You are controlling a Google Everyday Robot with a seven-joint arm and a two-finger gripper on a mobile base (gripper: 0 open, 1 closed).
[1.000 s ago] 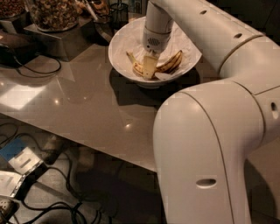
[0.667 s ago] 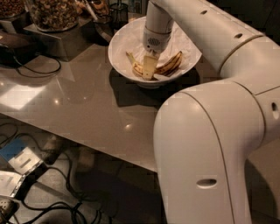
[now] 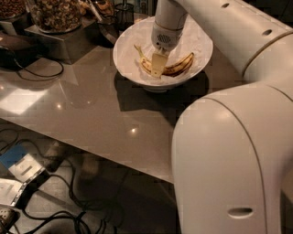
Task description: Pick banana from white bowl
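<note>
The banana (image 3: 181,65) hangs inside the white bowl (image 3: 124,51), just off its bottom, curved like a shallow smile. Its thin left end points up toward the bowl's far left wall and its right end rises toward the right wall. The peel is yellow, with dark brown streaks that are heaviest on the right half.

The gripper (image 3: 157,68) comes straight down into the bowl from above, and its pale tip rests on or just at the left-middle part of the banana, hiding that stretch of it. The gripper is clamped on the fruit. The banana is being raised, still within the bowl.

The bowl stands on a smooth grey-brown table (image 3: 91,105), toward its far side, and throws a dark shadow on the surface in front of it. The white arm (image 3: 229,27) reaches to the bowl from the right, and the robot's large rounded body (image 3: 233,160) fills the lower right of the view.

At the far left of the table a glass jar of nuts (image 3: 57,13) sits on a metal stand (image 3: 55,43), well apart from the bowl. A black cable (image 3: 39,73) loops on the table beside the stand. Below the table's near edge, more cables (image 3: 50,215) and a blue and white box (image 3: 20,162) lie on the floor.
</note>
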